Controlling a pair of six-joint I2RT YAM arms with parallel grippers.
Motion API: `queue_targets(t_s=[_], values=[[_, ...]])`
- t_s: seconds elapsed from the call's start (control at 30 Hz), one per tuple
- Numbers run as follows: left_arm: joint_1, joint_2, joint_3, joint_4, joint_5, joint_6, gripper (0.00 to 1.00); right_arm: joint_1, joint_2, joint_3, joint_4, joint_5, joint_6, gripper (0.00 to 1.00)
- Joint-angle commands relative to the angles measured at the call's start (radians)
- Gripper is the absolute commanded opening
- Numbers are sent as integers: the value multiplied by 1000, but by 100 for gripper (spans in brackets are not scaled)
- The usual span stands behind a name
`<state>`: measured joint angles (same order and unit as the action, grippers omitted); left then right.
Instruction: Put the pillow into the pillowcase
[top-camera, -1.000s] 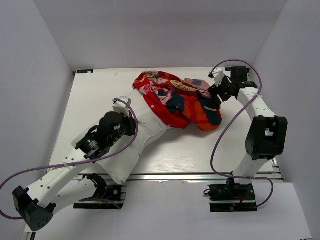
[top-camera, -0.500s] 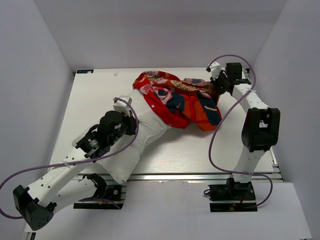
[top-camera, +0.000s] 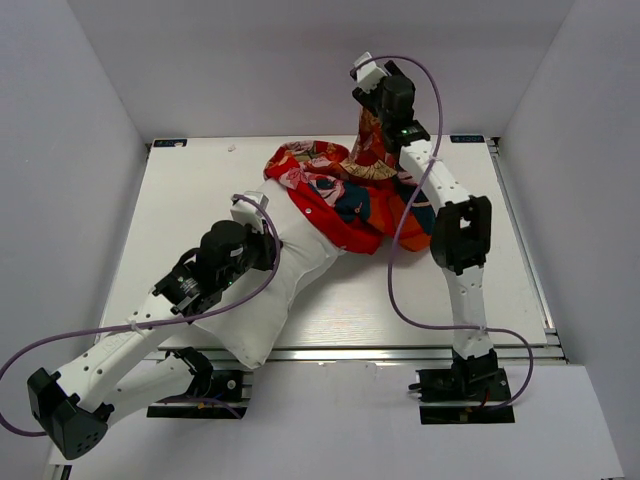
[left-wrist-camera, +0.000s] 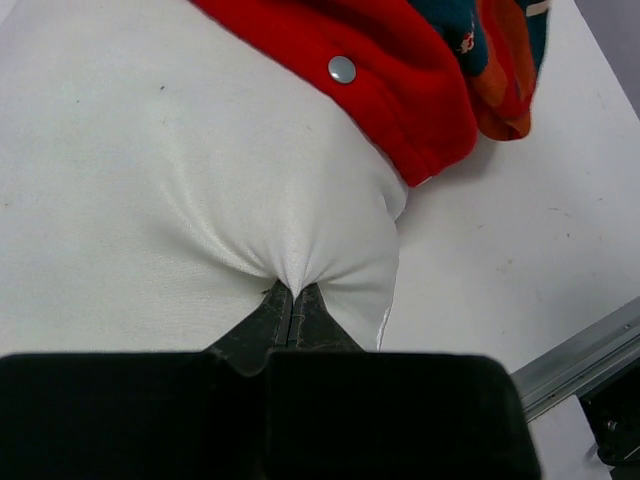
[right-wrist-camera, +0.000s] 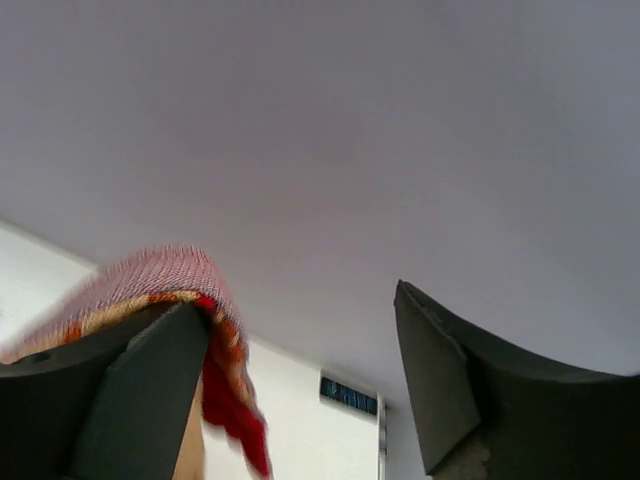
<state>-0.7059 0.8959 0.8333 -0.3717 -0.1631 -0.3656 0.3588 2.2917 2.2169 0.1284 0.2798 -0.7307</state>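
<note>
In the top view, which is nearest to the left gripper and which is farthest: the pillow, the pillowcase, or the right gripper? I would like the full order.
Measured from the left gripper:
1. pillow: pinched in its shut jaws, at the near left.
2. pillowcase: just beyond, toward the middle, covering the pillow's far end.
3. right gripper: farthest, up at the far side.

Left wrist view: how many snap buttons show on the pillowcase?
1. A silver snap button sits on the red hem of the pillowcase, near the top of the view, where the hem lies over the pillow. Others may be hidden in folds or out of frame.
</note>
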Motion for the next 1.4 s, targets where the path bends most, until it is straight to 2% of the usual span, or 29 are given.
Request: queue_targets(t_s=[0.0,0.03,0.13,0.2,0.27,0.37,0.4,0.47,0.5,0.53,0.57,0.6,0.63,0.67,0.73,0.77,0.8,0.87,0.97,1.03,1.1,1.3,1.33,1.37], values=[[5,-18,43,111,46,-18,0,-57,5,79,-92,187,34,78],[5,-21,41,116,50,-27,0,-70,-73,14,-66,179,37,83],[5,-23,44,129,80,-52,0,-101,-231,-198,-47,128,76,88],[6,-20,56,139,100,-70,0,-116,-294,-243,-108,58,106,89],[9,-8,85,139,132,-107,0,-142,-392,-272,-267,-45,165,89],[42,20,139,139,212,-168,0,-184,-584,-388,-389,-400,182,89],[58,26,148,148,238,-214,0,-201,-688,-428,-416,-642,166,89],[135,32,142,200,335,-283,0,-204,-786,-555,-530,-892,53,89],[173,32,129,227,376,-371,0,-190,-872,-606,-559,-1097,28,89],[250,31,89,296,463,-421,0,-173,-908,-693,-634,-1169,-13,87],[282,29,67,325,496,-464,0,-143,-937,-735,-662,-1179,-18,86],[308,28,47,353,522,-531,0,-50,-990,-781,-680,-1145,-16,83],[344,26,15,379,540,-551,0,4,-1018,-833,-682,-1098,-3,82],[355,29,6,417,560,-567,0,91,-1043,-947,-632,-988,61,82],[384,34,-10,439,580,-593,0,141,-1113,-1064,-543,-898,147,84],[388,41,-11,448,602,-610,0,179,-1126,-1148,-470,-793,204,85],[397,46,-11,456,611,-616,0,184,-1144,-1178,-439,-754,227,89],[402,52,-2,467,619,-625,0,186,-1146,-1230,-399,-681,243,89],[416,67,7,488,640,-668,0,196,-1117,-1247,-326,-575,243,89],[421,77,7,522,659,-690,0,198,-1089,-1237,-311,-562,226,89],[422,86,10,534,671,-710,0,210,-1037,-1223,-291,-554,212,89],[431,92,27,521,678,-713,0,259,-845,-1154,-176,-401,200,89],[433,87,24,518,680,-713,0,261,-822,-1120,-174,-390,201,87],[434,86,21,517,680,-716,0,261,-786,-1103,-182,-378,197,79]])
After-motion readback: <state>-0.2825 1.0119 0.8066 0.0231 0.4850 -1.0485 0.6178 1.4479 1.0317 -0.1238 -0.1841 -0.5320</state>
